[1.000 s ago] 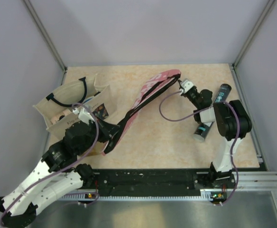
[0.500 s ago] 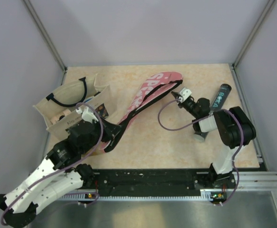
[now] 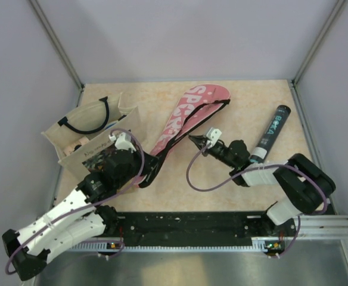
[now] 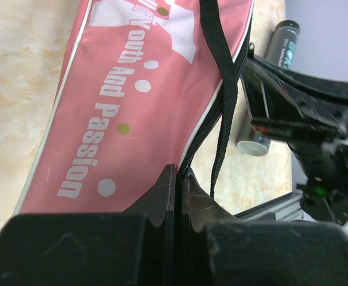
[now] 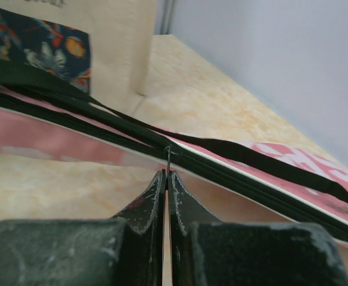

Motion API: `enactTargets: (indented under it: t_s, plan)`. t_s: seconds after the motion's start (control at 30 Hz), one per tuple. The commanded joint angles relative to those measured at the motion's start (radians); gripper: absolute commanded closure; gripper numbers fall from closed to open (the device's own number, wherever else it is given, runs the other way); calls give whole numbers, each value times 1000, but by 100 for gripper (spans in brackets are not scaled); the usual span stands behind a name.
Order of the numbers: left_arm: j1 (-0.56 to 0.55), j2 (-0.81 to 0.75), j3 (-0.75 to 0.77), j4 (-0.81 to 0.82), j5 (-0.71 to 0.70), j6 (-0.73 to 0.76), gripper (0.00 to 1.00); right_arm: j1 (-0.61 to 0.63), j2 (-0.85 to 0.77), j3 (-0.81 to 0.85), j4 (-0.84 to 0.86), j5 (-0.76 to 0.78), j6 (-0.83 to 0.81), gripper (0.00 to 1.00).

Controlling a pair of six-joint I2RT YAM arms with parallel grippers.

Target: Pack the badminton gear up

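The left pincer (image 3: 146, 162) is clamped on the narrow end of the pink cover (image 3: 189, 110), which stretches away from it across the counter (image 3: 251, 95). The right pincer (image 3: 192, 138) is pinched shut on the zip tab (image 5: 168, 156) at the cover's long edge. The black tube (image 3: 270, 132) lies off to its right, apart.

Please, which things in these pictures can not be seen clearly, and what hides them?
Inside of the pink cover: every view, its own fabric hides any contents.
Lettering on the black tube: left wrist view, partly behind the right arm.
Near side of the tote bag: top view, under the left arm.
No view shows rackets or a shuttlecock.
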Motion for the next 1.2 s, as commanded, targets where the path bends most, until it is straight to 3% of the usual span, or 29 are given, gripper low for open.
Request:
enactTargets:
  t_s: [0.0,0.13,0.27,0.47,0.5,0.57,0.7,0.93,1.17]
  plan:
    - [3,56,-40,143,-21,11,100,117,-125,-21,-100,82,99,100]
    - [3,114,-72,200,-19,3,100,209,-177,-15,-275,157,193,100]
    - [1,177,-83,240,-16,5,100,300,-217,-47,-309,218,299,100]
    - [3,256,-98,318,13,23,100,328,-216,-27,-392,269,504,100]
    - [1,262,-93,318,14,34,97,326,-220,-34,-392,287,518,100]
    - [3,268,-75,283,13,49,80,328,-234,-62,-377,324,537,100]
    - [1,231,-37,189,-41,97,65,326,-280,-131,-324,400,555,100]
    - [4,127,22,-30,-141,76,59,328,-297,-177,-318,409,560,100]
    - [4,44,-127,-56,-7,-84,55,326,-279,-194,-315,398,578,100]
